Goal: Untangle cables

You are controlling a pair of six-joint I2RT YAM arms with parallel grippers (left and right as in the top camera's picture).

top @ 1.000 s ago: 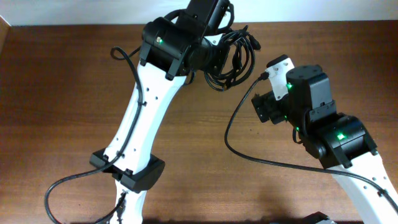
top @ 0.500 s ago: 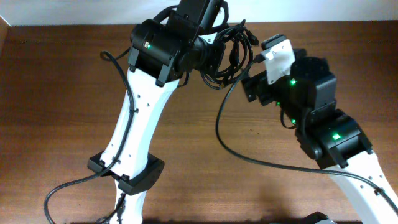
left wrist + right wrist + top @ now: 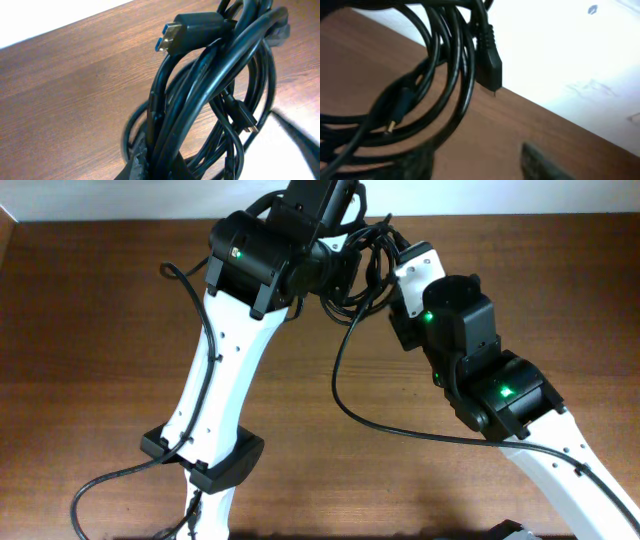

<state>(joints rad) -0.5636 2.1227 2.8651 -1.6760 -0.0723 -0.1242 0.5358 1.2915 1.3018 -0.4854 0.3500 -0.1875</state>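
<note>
cables (image 3: 210,85) | clamped in left hand (image 3: 155,167) | near far edge of table (image 3: 520,240)

The cables (image 3: 210,100) look like smooth, rubbery plastic with a slight sheen — one plug (image 3: 192,30) has a blue insert and a matt black body. Table (image 3: 100,330) is dark wood grain, satin finish. Arm shells (image 3: 225,350) are glossy white plastic, joint housings (image 3: 250,255) matt black.

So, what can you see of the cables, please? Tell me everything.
The cables are thin, black and glossy, like rubber, looped into one tangled bundle. It is held over the wooden table, pinched at one end by the left gripper. A blue-tipped plug sticks out at the far end; a smaller plug hangs inside the loops.
</note>
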